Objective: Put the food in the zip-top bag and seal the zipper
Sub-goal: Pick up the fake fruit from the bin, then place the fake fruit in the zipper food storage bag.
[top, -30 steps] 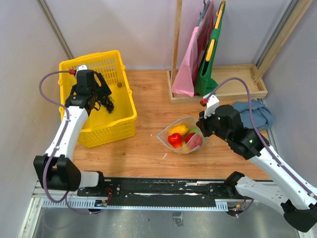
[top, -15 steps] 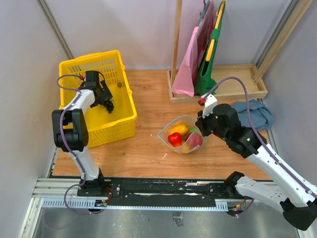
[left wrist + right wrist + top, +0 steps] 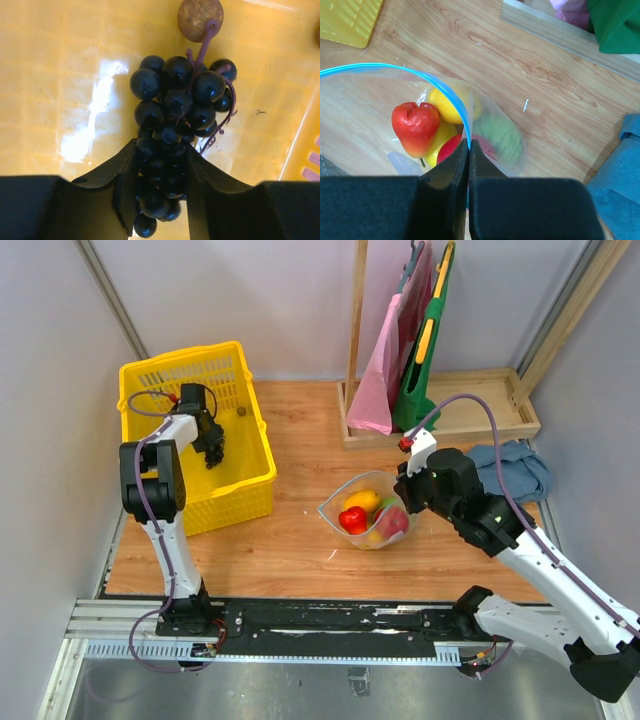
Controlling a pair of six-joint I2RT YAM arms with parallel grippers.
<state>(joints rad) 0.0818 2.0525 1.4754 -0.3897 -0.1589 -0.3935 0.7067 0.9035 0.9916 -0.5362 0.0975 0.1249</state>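
Folding sharply at the elbow over the past second, the left arm now stands nearly upright beside the yellow basket (image 3: 262,478), and its left hand (image 3: 159,196) has drifted a little toward the basket's middle. That hand is closed narrow around the lower half of the grape bunch (image 3: 176,102), with dark berries bulging between the two fingers and the stem pointing away over the basket floor. The bunch shares the basket with round brown items, and the grip looks intended to carry it out. Whether it hangs clear of the floor cannot be told.

Across the table (image 3: 290,540), the right arm has barely shifted. The right hand (image 3: 468,150) is pinched nearly shut on the rim of the clear bag (image 3: 355,107), right on the blue zipper strip (image 3: 395,66). This likely holds the floppy mouth up and open to receive the grapes. Inside lie a red fruit (image 3: 416,125), a yellow mango (image 3: 449,107) and a pale green piece (image 3: 504,139) seen through the plastic.

The bag stands near the middle of the table, well apart from the basket. Sealing is not yet begun and the strip curves wide open. A blue cloth (image 3: 520,468) lies just beside the right arm, and a wooden rack (image 3: 480,420) with pink and green bags stands behind it.
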